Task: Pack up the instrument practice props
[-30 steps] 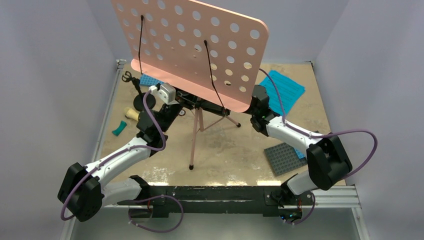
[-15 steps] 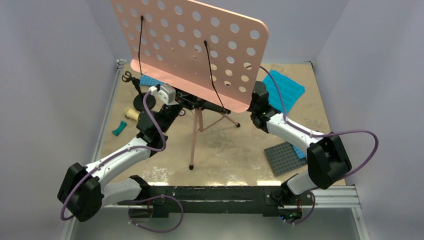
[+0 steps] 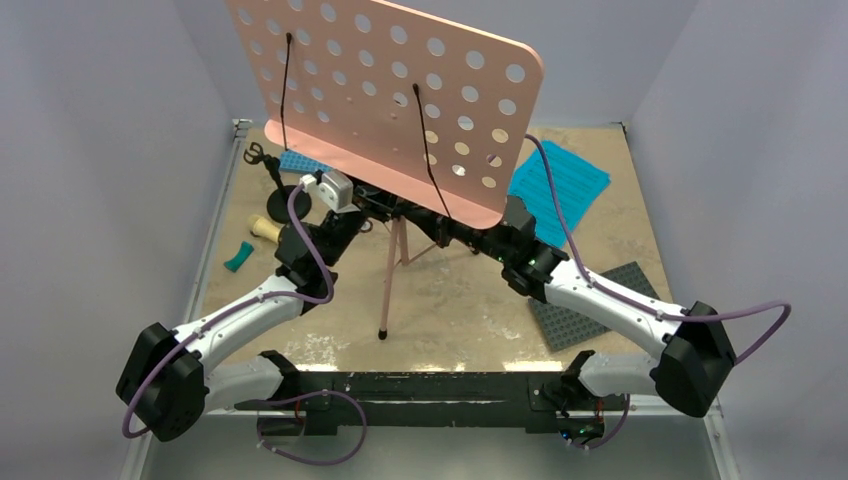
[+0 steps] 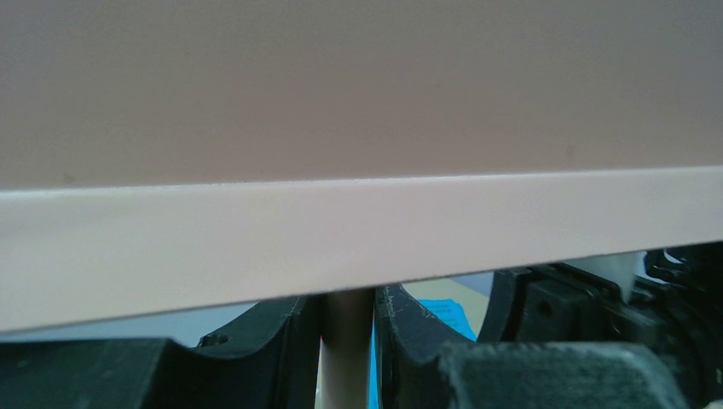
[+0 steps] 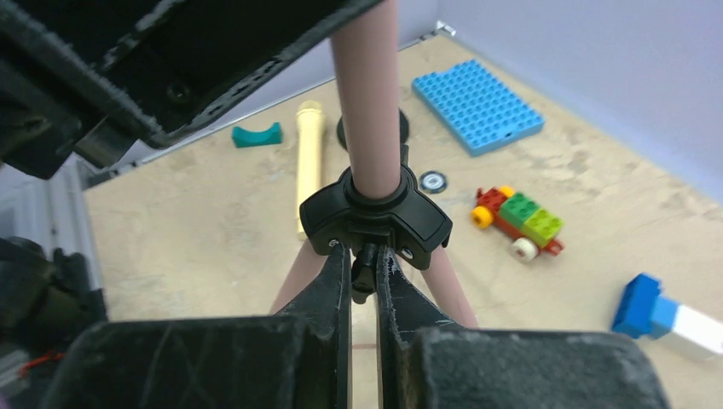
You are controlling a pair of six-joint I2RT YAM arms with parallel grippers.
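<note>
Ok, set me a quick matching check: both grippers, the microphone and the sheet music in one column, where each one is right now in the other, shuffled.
Column one
1. left gripper
2. right gripper
3. cream toy microphone
4. cyan sheet-music pages

Column two
A. flat on the table, far right
B. closed around the pole of the pink music stand, just under its board
C. lying on its side near the left edge
D. closed on the tab below the black tripod collar

Pairs: 1-B, 2-D, 3-C, 4-A

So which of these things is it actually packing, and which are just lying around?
Part of the job: pink music stand, cyan sheet-music pages, cream toy microphone, black mic stand.
Lying about: blue baseplate, grey baseplate, small toy bricks, teal arch piece.
</note>
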